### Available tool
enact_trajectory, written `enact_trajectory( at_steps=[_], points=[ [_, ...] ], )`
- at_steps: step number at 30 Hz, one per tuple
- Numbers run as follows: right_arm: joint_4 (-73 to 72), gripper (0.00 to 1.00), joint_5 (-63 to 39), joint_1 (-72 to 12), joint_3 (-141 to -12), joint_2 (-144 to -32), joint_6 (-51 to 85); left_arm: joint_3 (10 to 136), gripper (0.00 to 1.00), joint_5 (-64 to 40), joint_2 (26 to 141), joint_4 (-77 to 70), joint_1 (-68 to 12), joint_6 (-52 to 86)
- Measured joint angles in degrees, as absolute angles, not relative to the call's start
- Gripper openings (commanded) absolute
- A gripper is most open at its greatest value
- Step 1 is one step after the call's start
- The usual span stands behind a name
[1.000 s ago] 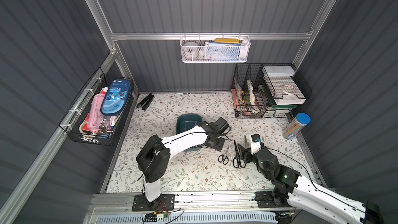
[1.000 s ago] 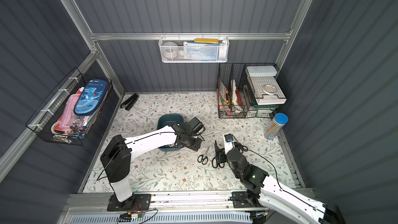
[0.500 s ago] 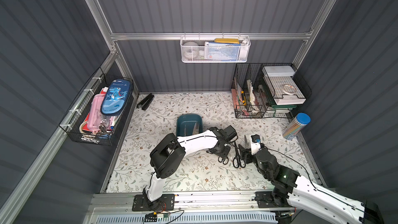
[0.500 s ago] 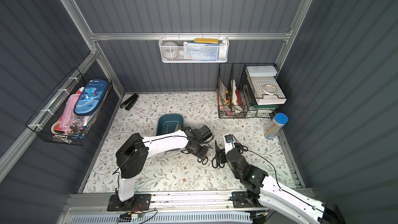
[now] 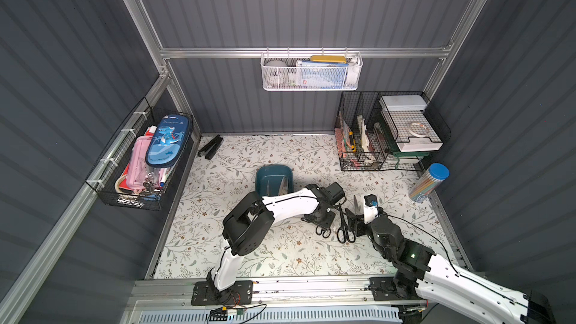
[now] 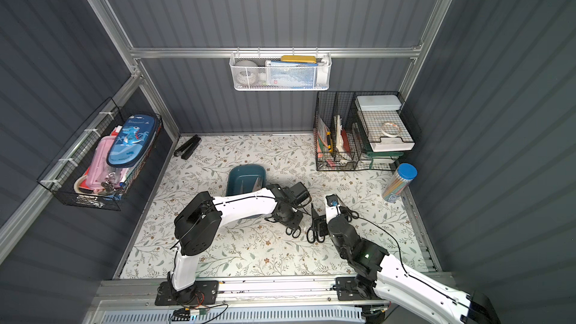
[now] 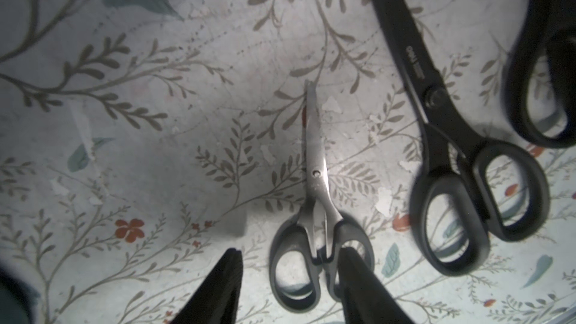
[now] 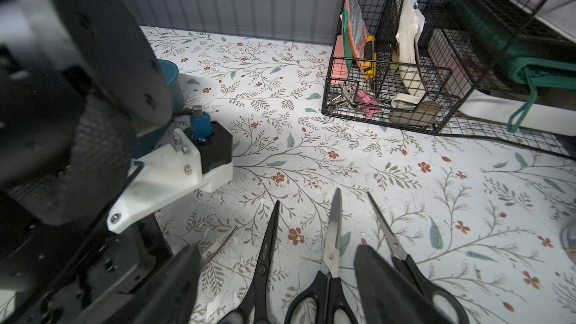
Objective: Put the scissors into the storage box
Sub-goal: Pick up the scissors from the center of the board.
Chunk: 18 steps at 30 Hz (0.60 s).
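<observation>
Since a moment ago, the left arm has swung away from the storage box (image 5: 273,173) and over to the scissors on the table (image 5: 280,254). Now the left claw (image 7: 290,250) hangs low over the small scissors (image 7: 314,188) with grey handles. It is spread, with one finger on each side of the handles, and it pinches nothing.

The right claw (image 8: 276,249) is spread wide too and holds nothing. Under it lie the black-bladed scissors (image 8: 261,263) and the shiny-bladed scissors (image 8: 331,244). One more pair (image 8: 389,238) lies partly under one finger.

Behind the left arm, the teal storage box has shiny scissor blades (image 5: 283,186) inside it.

On the left wall, the black wire basket (image 5: 137,182) holds a blue dinosaur pencil case (image 5: 168,138) and a pink case (image 5: 138,160). The white mesh basket (image 5: 311,82) on the back wall holds a yellow thing (image 5: 328,58) on top. The black wire rack (image 5: 352,163) holds papers and a yellow cutter (image 5: 351,141). A tube with a blue lid (image 5: 429,183) holds coloured pencils.
</observation>
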State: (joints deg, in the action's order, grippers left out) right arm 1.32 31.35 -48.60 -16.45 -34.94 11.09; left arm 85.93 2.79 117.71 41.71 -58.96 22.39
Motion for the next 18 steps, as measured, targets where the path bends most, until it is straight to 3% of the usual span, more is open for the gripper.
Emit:
enact_trajectory(
  at_steps=[18],
  points=[
    [1.3, 0.82, 31.55, -48.6, -16.45, -36.29, 11.14, 90.83, 0.49, 2.68, 120.29, 44.84, -59.68, 22.96]
  ],
)
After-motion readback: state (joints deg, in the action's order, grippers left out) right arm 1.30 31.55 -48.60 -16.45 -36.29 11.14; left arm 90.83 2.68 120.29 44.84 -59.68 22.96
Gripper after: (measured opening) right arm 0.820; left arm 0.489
